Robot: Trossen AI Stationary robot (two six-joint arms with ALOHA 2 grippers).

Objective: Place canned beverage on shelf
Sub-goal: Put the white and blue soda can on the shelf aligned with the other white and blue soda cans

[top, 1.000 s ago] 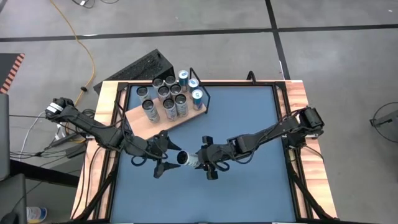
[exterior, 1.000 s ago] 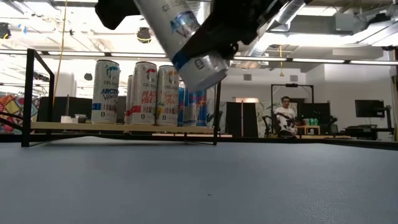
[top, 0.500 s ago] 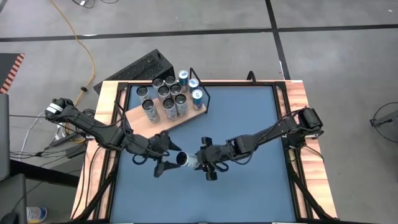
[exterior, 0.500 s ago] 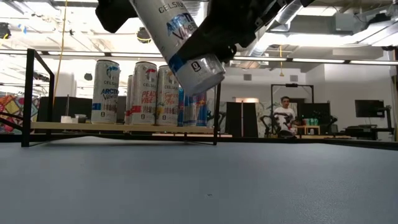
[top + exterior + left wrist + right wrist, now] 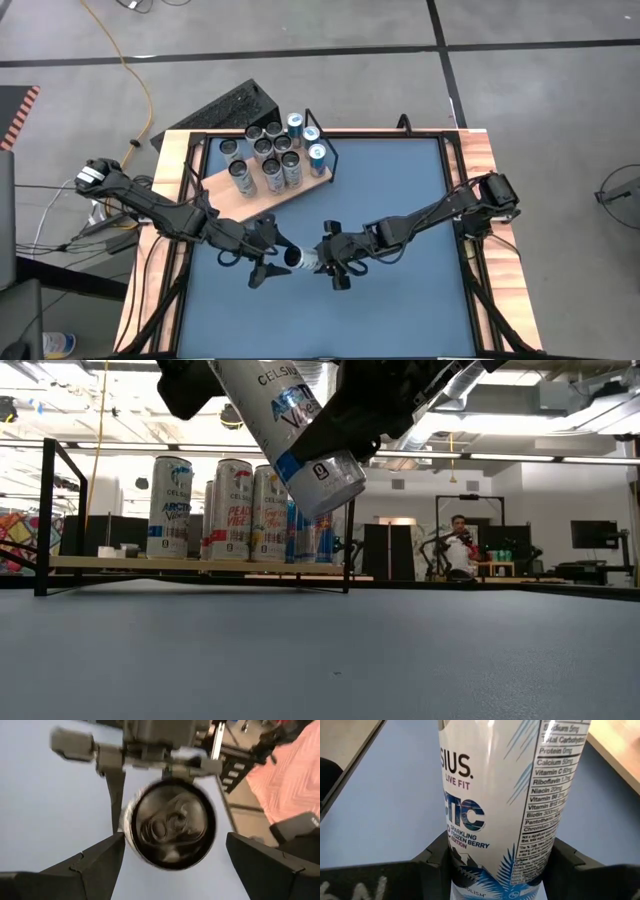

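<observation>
Can (image 5: 298, 258) clamped near its base in right gripper (image 5: 322, 259), tilted mid-air above bench (image 5: 400, 190), top aimed into wide-open left gripper (image 5: 266, 255) for handover toward shelf (image 5: 222, 190).

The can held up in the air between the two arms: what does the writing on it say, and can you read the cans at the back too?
Held can, right gripper shut on it:
"LIVE FIT"
"SPARKLING FROZEN BERRY"
"Calcium", "Vitamin C", "Riboflavin", "Niacin", "Biotin"; most figures beside them are readable.
Low view, same can: "CELSIUS", "ARCTIC" partly hidden.

Cans on the shelf:
"CELSIUS ARCTIC VIBE" on the leftmost can
"PEACH VIBE" on the next can
The other cans: too small to read.
</observation>
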